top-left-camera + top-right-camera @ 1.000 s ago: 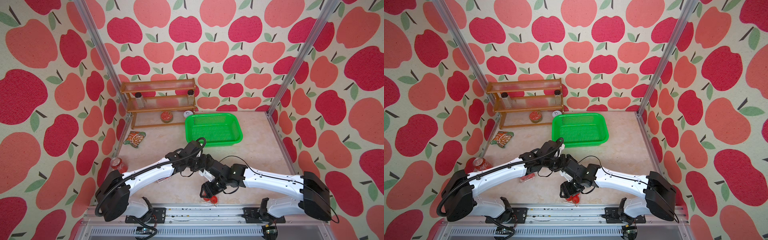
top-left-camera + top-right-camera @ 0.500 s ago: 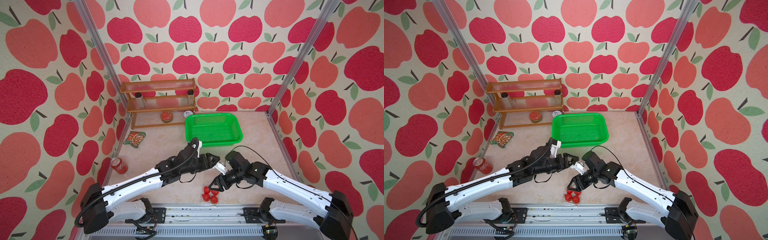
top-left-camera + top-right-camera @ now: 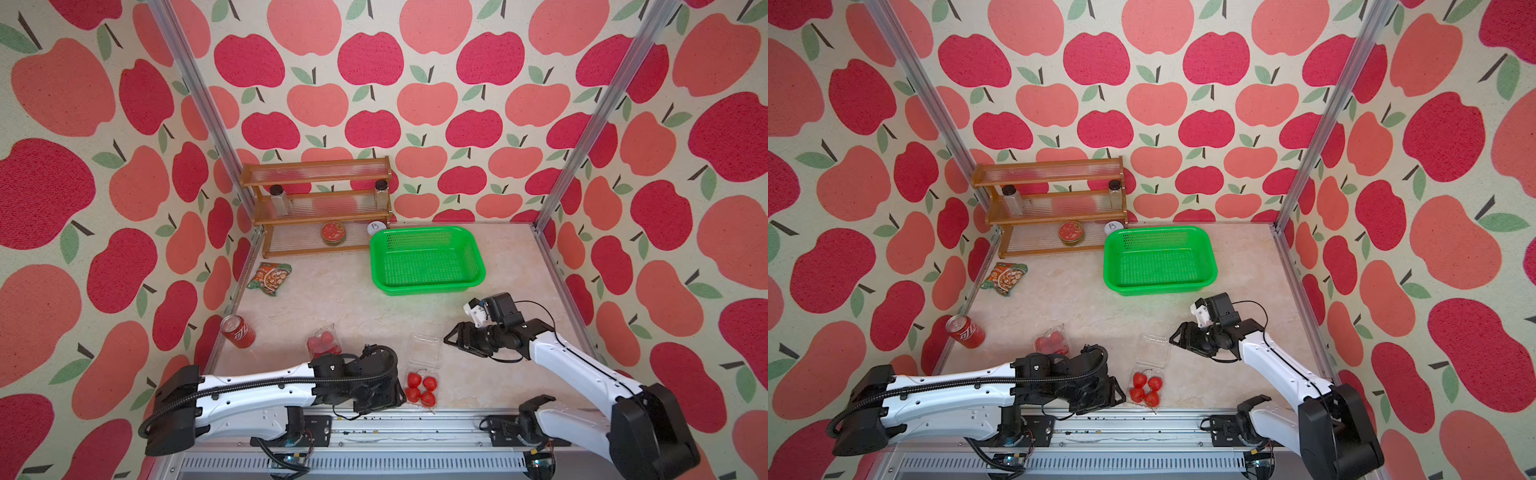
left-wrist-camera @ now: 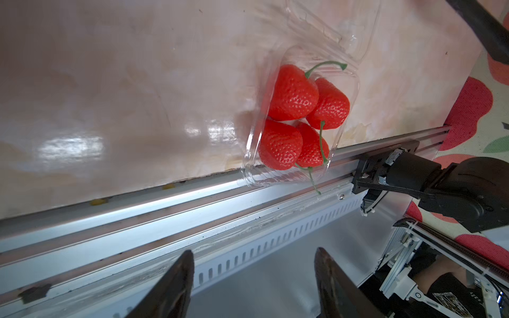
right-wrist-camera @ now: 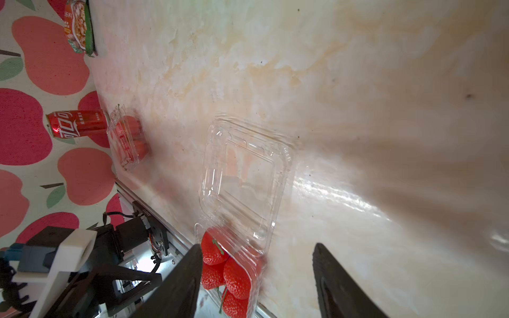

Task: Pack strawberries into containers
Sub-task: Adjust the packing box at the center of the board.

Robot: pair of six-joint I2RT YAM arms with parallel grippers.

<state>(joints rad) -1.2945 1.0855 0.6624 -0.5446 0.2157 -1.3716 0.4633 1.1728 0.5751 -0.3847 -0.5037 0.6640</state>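
Observation:
An open clear container (image 3: 423, 353) lies at the table's front edge, with its lid flat and several strawberries (image 3: 420, 388) in its tray. The left wrist view shows the strawberries (image 4: 293, 95) and the tray's near end over the front rail. A shut container (image 3: 324, 344) with strawberries inside sits to the left, behind my left arm. My left gripper (image 3: 397, 400) (image 4: 254, 251) hangs open and empty just left of the tray, over the rail. My right gripper (image 3: 455, 341) (image 5: 256, 245) is open and empty, right of the lid (image 5: 242, 181).
A green basket (image 3: 428, 291) stands at the back right. A wooden rack (image 3: 318, 208) holding a red tin (image 3: 333, 232) is at the back left. A snack packet (image 3: 270, 278) and a red soda can (image 3: 237, 331) lie along the left wall.
Both arms have drawn apart from the middle front. The left went back to the front left, the right swung out to the right. The open container with strawberries now shows uncovered.

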